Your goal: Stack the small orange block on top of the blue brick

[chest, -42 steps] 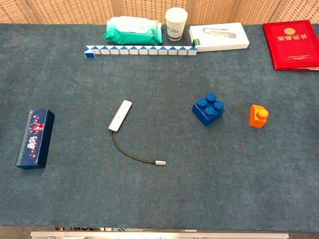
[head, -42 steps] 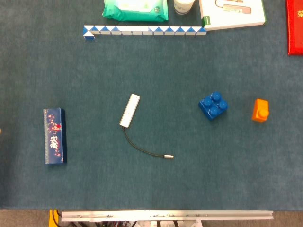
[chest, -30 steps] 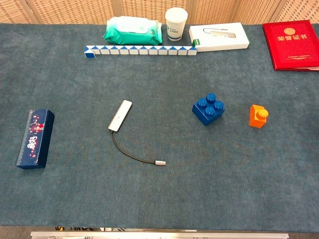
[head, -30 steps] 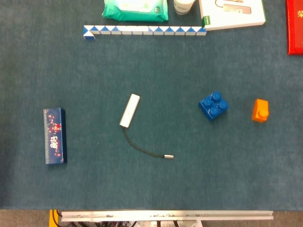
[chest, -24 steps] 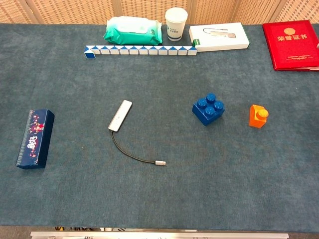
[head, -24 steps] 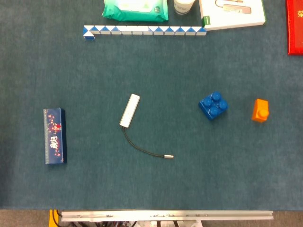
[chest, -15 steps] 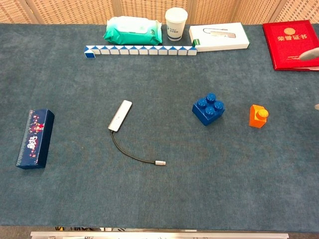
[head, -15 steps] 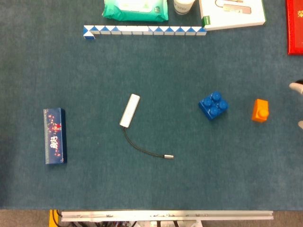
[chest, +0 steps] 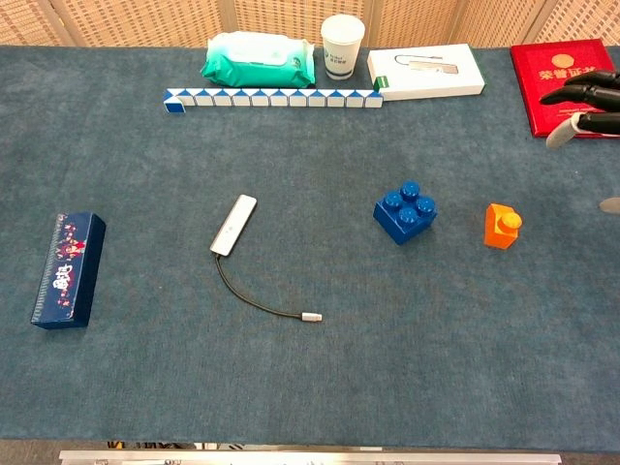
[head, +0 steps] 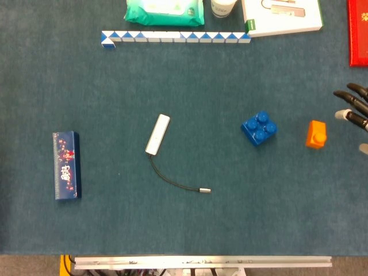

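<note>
The small orange block [head: 315, 134] [chest: 502, 226] stands on the blue cloth, right of the blue four-stud brick [head: 259, 127] [chest: 405, 212], with a gap between them. My right hand [head: 355, 110] [chest: 587, 105] shows only as spread fingers at the right edge, a short way right of the orange block and apart from it, holding nothing. The rest of that hand is cut off by the frame. My left hand appears in neither view.
A white adapter with a black cable [chest: 235, 225] lies mid-table, a dark blue patterned box [chest: 67, 267] at the left. Along the back are a blue-white zigzag strip [chest: 273, 99], a wipes pack [chest: 258, 57], a paper cup [chest: 343, 45], a white box [chest: 425, 72] and a red booklet [chest: 566, 87].
My right hand's fingers have come further in from the right edge, toward the orange block. The blocks have not moved.
</note>
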